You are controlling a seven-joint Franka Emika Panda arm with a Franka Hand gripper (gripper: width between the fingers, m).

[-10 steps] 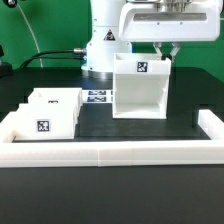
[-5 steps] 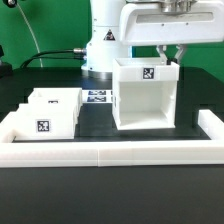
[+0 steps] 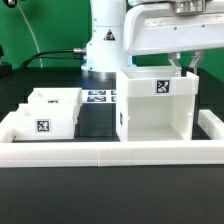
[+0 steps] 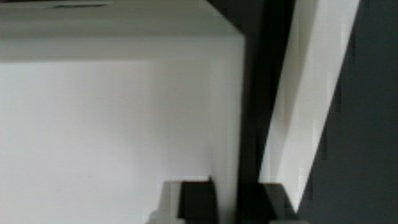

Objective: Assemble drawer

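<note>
1. Tool (image 3: 186,66): closed on the housing (image 3: 150,120) at its right top rim; a thin wall is seen betw. the fingers in the wrist view.
2. Housing loc.: exterior view's right, just behind the border wall (image 3: 100,153), well apart from the trays (image 3: 50,112). Contact w/ table (image 3: 95,125) cannot be told.
3. Risk: the grip is off-centre on a thin edge, so the housing may be tilted or let slip.
4. Risk: the border wall may be struck by the lower edge.
5. Orientation: large opening and tag facing the camera. Long axis is judged approx. vertical, not certain.
</note>
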